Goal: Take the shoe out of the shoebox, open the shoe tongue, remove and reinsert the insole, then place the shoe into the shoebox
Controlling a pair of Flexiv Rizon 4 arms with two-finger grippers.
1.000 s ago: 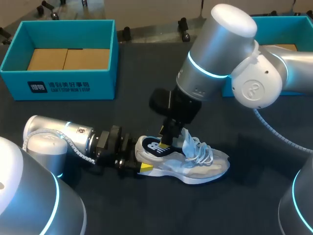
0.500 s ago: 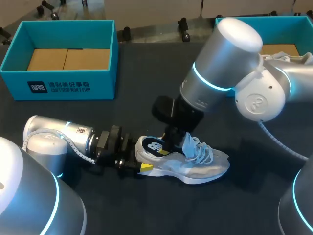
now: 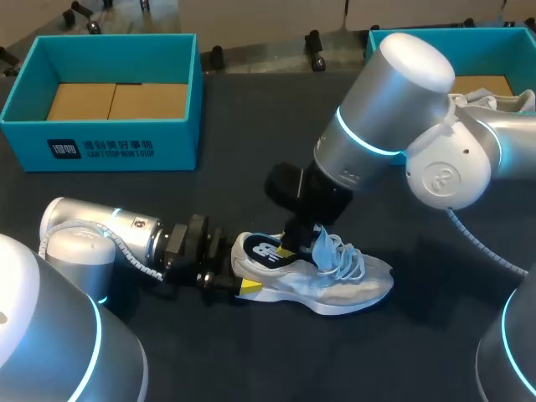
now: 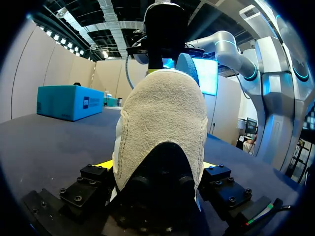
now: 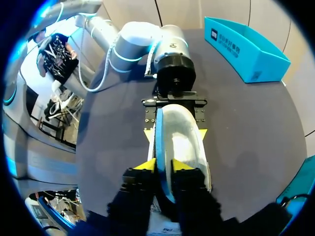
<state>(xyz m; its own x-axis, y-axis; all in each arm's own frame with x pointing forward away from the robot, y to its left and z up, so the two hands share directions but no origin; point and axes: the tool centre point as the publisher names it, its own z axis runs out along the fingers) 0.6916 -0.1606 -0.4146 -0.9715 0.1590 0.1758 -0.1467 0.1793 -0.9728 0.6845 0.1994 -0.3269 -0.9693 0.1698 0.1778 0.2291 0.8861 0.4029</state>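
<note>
1. Open teal cardboard shoebox (image 3: 109, 138) at the far left of the dark worktop (image 3: 276, 368); brown card floor visible inside, nothing else seen in it.
2. Left arm (image 3: 100, 239) lies low along the worktop, coming in from the left side.
3. Left pincer (image 5: 174, 132) is closed on the heel of the shoe: one yellow tip on each flank of the heel, both in contact.
4. White and pale grey mesh sneaker (image 3: 339, 285) sits sole-down on the worktop, outside either box, well apart from the left shoebox. Heel towards the left arm, toe to the right.
5. Dark navy insole with white logo (image 3: 266, 249) is tilted up out of the heel opening.
6. Light blue shoe tongue (image 3: 322, 243) stands raised, white laces loose just beside it.
7. Right pincer (image 5: 165, 166) comes down from above into the shoe opening; yellow tips nearly together, pinching the thin edge of the insole.
8. Right arm (image 3: 394, 109) enters from the right, its elbow over the second teal shoebox (image 3: 473, 33) at the far right.
</note>
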